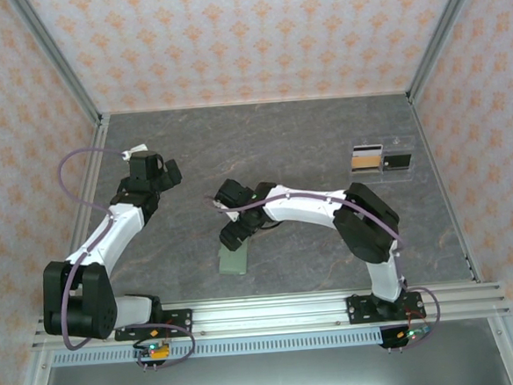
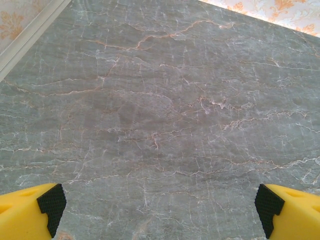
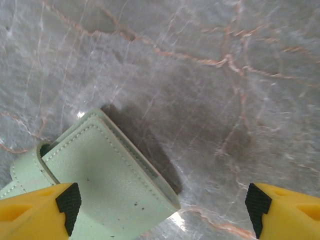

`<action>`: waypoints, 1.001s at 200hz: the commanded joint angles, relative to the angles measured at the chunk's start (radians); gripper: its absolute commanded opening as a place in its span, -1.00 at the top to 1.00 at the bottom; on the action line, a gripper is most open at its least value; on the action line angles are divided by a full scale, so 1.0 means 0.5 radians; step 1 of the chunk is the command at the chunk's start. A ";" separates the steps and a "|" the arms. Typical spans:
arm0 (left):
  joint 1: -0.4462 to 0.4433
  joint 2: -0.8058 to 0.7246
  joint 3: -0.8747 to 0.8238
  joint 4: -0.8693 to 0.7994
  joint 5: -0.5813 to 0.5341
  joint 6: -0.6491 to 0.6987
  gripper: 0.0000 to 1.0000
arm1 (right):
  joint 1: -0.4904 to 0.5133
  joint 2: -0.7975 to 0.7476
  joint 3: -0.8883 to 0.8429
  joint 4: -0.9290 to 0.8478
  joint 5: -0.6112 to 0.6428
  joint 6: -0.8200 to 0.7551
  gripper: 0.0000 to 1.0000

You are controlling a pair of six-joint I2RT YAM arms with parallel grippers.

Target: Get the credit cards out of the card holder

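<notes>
Grey marbled stone tops the bench, with orange-patterned walls around it. Near the middle lies the small sage-green stitched folding card holder, folded shut and flat. The right pincer hangs just above it, released, one yellow finger over the wallet's near corner. The left pincer is spread wide over bare stone. Two thin flat credit cards lie far right, side by side. I'd say pinch only the top leaf by its edge, then lift slowly.

Left claw wide open on an outstretched arm; right claw wide too, arm across toward centre.
</notes>
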 commanded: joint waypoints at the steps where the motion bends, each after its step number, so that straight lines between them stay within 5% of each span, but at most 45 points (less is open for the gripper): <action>1: -0.013 -0.075 -0.015 -0.011 0.033 0.049 -1.00 | 0.012 0.075 0.103 -0.163 0.012 -0.098 -0.78; 54: -0.013 -0.080 -0.013 -0.022 0.049 0.044 -1.00 | -0.018 0.188 0.097 -0.264 0.334 -0.161 -0.81; 121: -0.013 -0.059 0.016 -0.074 0.236 0.048 -1.00 | -0.333 0.167 0.088 -0.147 0.518 -0.035 -0.81; 161: -0.016 -0.020 0.040 -0.149 0.448 -0.115 -1.00 | -0.399 -0.004 0.125 -0.110 0.420 0.128 -0.78; 200: -0.079 0.137 0.106 -0.312 0.867 -0.264 -1.00 | -0.403 -0.279 -0.101 -0.008 0.105 0.638 -0.73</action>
